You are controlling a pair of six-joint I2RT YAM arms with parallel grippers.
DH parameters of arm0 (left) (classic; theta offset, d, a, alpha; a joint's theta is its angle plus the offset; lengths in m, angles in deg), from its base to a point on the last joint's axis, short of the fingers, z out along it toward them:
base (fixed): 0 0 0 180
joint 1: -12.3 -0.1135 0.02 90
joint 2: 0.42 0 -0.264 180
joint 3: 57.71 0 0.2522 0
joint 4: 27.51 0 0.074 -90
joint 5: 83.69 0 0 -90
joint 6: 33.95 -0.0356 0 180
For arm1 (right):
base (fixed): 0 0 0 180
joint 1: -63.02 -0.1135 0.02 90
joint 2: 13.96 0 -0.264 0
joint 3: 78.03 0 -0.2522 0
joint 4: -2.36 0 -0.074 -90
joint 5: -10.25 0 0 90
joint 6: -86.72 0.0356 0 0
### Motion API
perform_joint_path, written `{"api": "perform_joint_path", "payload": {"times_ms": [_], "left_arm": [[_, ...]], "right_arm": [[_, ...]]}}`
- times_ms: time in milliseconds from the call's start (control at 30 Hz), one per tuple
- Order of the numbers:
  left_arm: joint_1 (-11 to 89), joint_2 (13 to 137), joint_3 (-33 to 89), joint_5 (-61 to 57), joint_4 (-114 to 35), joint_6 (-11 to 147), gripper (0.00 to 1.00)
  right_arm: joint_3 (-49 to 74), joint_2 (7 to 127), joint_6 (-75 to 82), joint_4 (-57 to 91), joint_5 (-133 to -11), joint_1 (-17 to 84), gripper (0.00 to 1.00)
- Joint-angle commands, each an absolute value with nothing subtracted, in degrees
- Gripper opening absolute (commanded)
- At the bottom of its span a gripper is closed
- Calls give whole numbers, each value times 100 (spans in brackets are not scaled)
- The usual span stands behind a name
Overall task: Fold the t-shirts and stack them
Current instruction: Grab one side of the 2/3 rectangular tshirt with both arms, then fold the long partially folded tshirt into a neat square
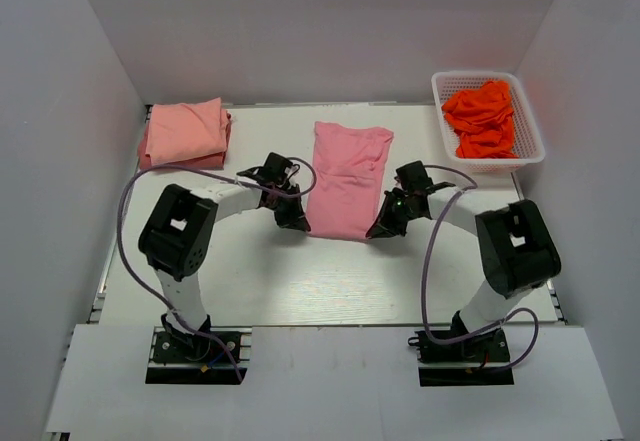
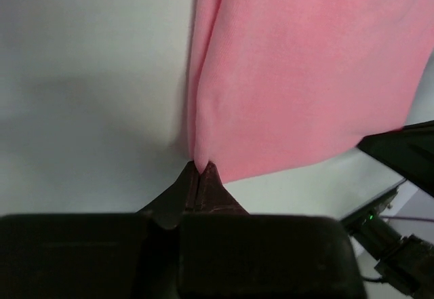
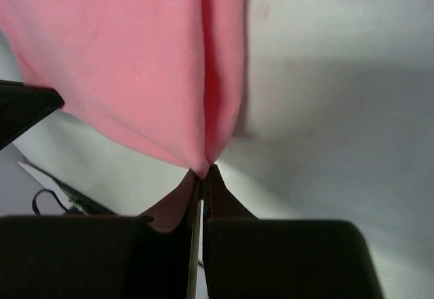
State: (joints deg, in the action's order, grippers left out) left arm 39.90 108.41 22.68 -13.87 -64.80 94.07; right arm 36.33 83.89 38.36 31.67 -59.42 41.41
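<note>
The rose pink t-shirt [image 1: 347, 176] lies as a long folded strip in the middle of the table. My left gripper [image 1: 299, 223] is shut on its near left corner, which shows pinched between the fingers in the left wrist view [image 2: 201, 165]. My right gripper [image 1: 377, 229] is shut on its near right corner, which shows pinched in the right wrist view [image 3: 205, 170]. The near end of the shirt [image 2: 305, 75] is lifted off the table. The paler salmon pink t-shirt [image 1: 185, 132] lies folded at the far left.
A white basket [image 1: 530, 131] at the far right holds orange cloth [image 1: 482, 118]. White walls close in the table on three sides. The right gripper's black body shows at the right edge of the left wrist view [image 2: 403, 153].
</note>
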Motion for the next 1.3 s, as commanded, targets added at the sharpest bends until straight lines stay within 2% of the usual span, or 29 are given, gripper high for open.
{"api": "perform_joint_path", "payload": {"times_ms": [0, 233, 333, 467, 767, 1000, 1267], "left_arm": [[4183, 9656, 1707, -1452, -7080, 9533, 0], [4351, 8187, 1536, -1952, -8248, 9701, 0], [4403, 7904, 1905, -2014, -8468, 9701, 0], [4342, 7850, 2625, -1330, -8864, 9754, 0], [4219, 8851, 3996, -469, -8865, 9754, 0], [4096, 10213, 5429, 402, -9277, 9754, 0], [3921, 11373, 6564, 517, -9453, 9648, 0]], "right_arm": [[3810, 7458, 3547, 4220, -6007, 4017, 0], [3627, 5762, 3522, 6038, -5690, 3867, 0], [3128, 5522, 3425, 6358, -5708, 3920, 0], [2432, 5696, 3407, 6499, -5962, 3946, 0], [1246, 6750, 3345, 6297, -6333, 4236, 0], [332, 7762, 3240, 6042, -6481, 4500, 0], [-65, 8667, 3222, 5883, -6306, 4763, 0]]}}
